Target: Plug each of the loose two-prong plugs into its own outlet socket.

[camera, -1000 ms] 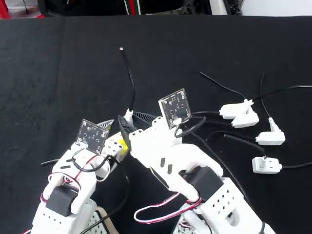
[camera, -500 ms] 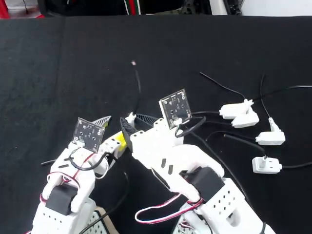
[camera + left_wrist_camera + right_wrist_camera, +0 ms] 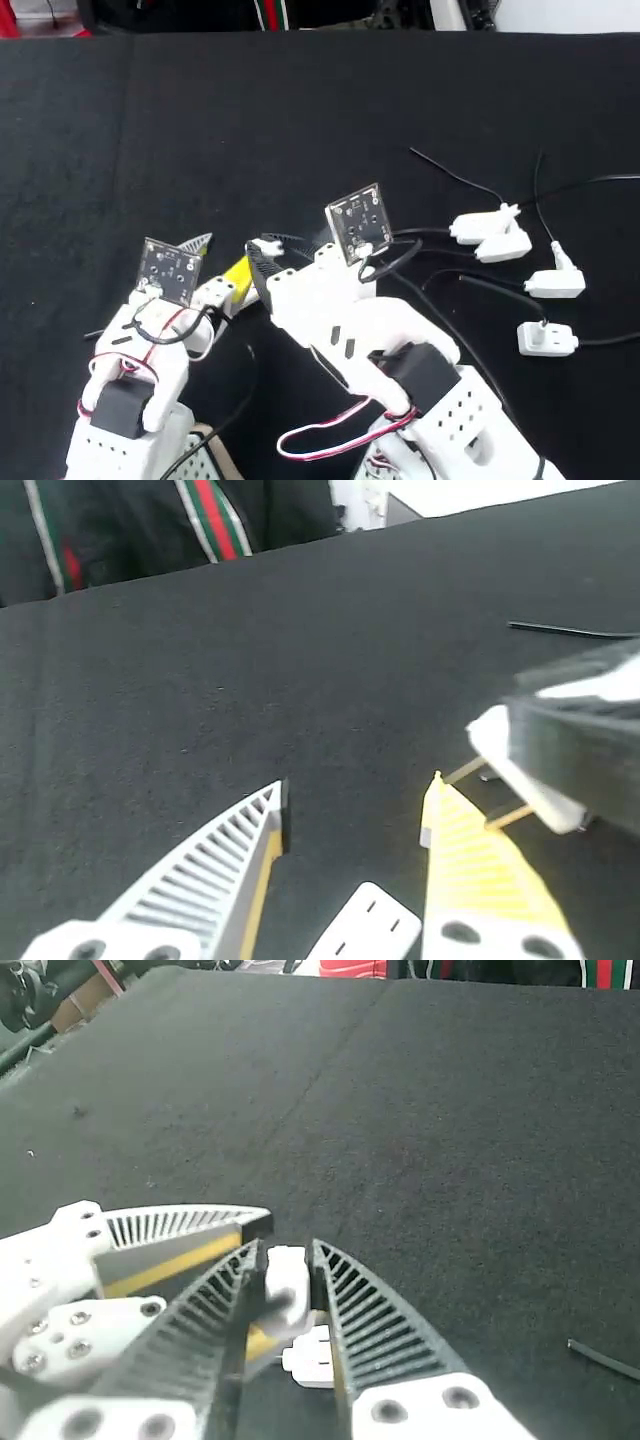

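At the left, the left gripper (image 3: 358, 788) has backed off leftward, its fingers spread wide and empty, with the white outlet socket (image 3: 365, 935) low between them. Just right, the right gripper (image 3: 288, 1250) stays clamped on the two-prong plug (image 3: 285, 1290), now swung level above the socket, so insertion looks close. Farther right, other plugs (image 3: 553, 285) are already in their sockets.

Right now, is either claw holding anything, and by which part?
The right gripper clamps a white plug by its body, prongs sticking out. The left gripper is open and holds nothing.
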